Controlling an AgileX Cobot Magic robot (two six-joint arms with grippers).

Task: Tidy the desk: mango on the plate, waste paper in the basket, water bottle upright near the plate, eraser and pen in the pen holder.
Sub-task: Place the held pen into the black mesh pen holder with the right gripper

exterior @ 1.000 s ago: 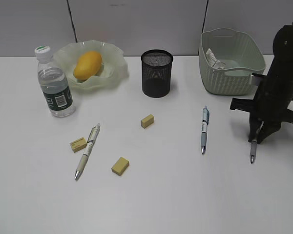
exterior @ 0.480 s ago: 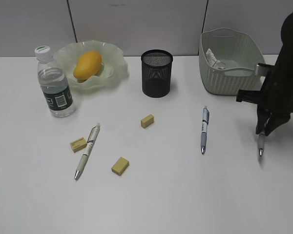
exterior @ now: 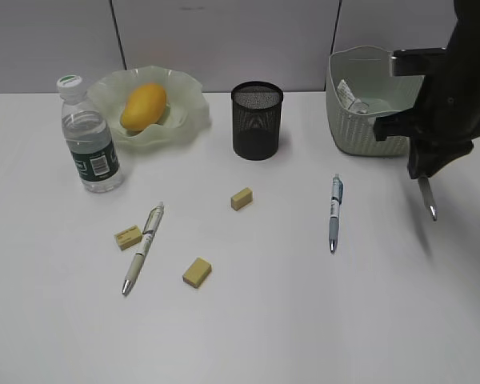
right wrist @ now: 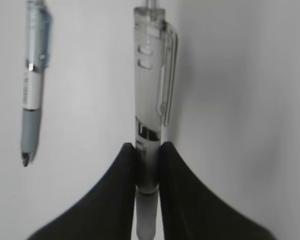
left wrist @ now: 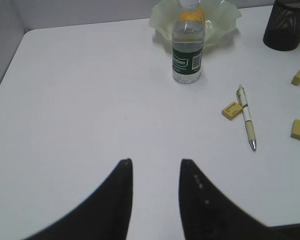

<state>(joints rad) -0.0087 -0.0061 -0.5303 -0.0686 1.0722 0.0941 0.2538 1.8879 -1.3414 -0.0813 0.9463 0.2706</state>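
While a clear pen (right wrist: pixel 149 107) hangs pinched between the jaws of the right gripper (right wrist: pixel 147 165), lifted off the desk (exterior: pixel 304 320) in front of the basket (exterior: pixel 376 120), a blue pen (exterior: pixel 334 212) lies nearby, and the left gripper (left wrist: pixel 155 187) hovers empty, jaws spread, above bare tabletop.

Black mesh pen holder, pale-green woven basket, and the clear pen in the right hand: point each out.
Black mesh pen holder (exterior: pixel 257 128), exterior view, front wall.
Pale-green woven basket (exterior: pixel 360 136), exterior view, front wall.
Clear pen (right wrist: pixel 149 100), right wrist view, mid-barrel.
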